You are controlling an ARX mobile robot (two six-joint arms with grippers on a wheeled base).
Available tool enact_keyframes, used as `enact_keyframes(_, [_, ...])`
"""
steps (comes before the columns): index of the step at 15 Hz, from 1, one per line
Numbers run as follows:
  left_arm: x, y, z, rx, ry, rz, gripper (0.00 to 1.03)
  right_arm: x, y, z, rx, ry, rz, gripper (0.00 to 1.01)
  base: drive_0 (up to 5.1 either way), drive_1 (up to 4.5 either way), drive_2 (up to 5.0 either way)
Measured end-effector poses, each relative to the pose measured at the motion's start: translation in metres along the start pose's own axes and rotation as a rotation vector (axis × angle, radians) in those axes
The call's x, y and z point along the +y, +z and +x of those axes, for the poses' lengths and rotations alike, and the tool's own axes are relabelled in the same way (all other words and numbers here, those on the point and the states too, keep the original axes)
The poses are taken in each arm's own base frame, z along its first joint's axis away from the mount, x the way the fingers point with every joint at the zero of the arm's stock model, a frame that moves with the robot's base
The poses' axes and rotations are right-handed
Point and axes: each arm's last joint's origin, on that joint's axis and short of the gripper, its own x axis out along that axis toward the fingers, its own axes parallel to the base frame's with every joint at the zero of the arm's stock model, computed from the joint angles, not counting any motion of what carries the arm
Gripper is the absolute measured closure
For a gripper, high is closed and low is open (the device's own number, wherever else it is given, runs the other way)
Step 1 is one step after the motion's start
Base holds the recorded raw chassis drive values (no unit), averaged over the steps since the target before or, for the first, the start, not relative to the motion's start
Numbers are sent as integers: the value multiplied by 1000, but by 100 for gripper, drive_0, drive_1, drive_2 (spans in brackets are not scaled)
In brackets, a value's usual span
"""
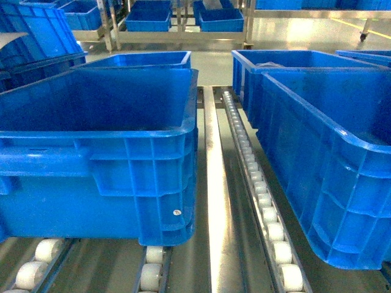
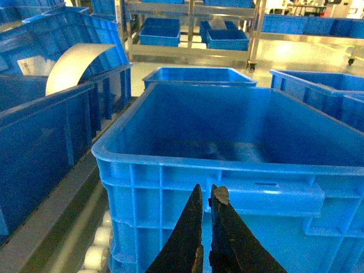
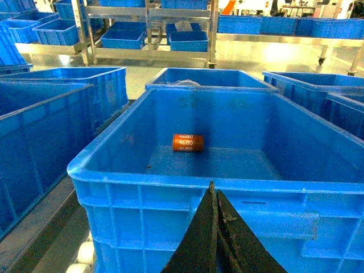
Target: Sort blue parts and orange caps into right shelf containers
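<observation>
One orange cap (image 3: 188, 143) lies in the crate (image 3: 170, 176) beyond the closed, empty right hand (image 3: 214, 196).

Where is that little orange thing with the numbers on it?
The orange labelled piece shows in the right wrist view, lying on the floor of the blue crate straight ahead of the right gripper, towards the crate's far wall.

A: Shelf containers? 
B: Two big blue crates up front on the shelf (image 1: 211, 183). Left crate (image 1: 98, 165) upright on the white rollers, ribbed rim, smooth walls. Right crate (image 1: 330, 159) sits across a steel rail and roller row from it, apart. More blue crates stand behind both.

A: Contents? 
B: Right crate (image 3: 216, 170) holds one small orange cylinder (image 3: 188, 143) on its side, near the back wall, pale digits printed on it. Left crate's floor (image 2: 227, 153) looks bare.
</observation>
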Motion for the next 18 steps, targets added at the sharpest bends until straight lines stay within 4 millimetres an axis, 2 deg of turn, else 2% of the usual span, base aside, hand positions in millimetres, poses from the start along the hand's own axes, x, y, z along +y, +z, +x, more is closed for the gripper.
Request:
enact_keyframes(5, [0,5,-18,-15,0,0,101,0,4,-17,-11,0,2,100,0,0,0])
enact_keyframes(14, [0,4,-29,-16,0,0,101,0,3,-28,-11,0,2,100,0,0,0])
enact_keyframes(15, [0,2,-33,6,0,0,101,0,-3,-34,42,5,3,100,0,0,0])
enact_keyframes(16, [0,-2,-38,30,0,0,101,0,0,-39,-4,0,3,100,0,0,0])
enact_keyframes(18, [0,3,-40,-11,1,0,101,0,0,-39,1,1,3,100,0,0,0])
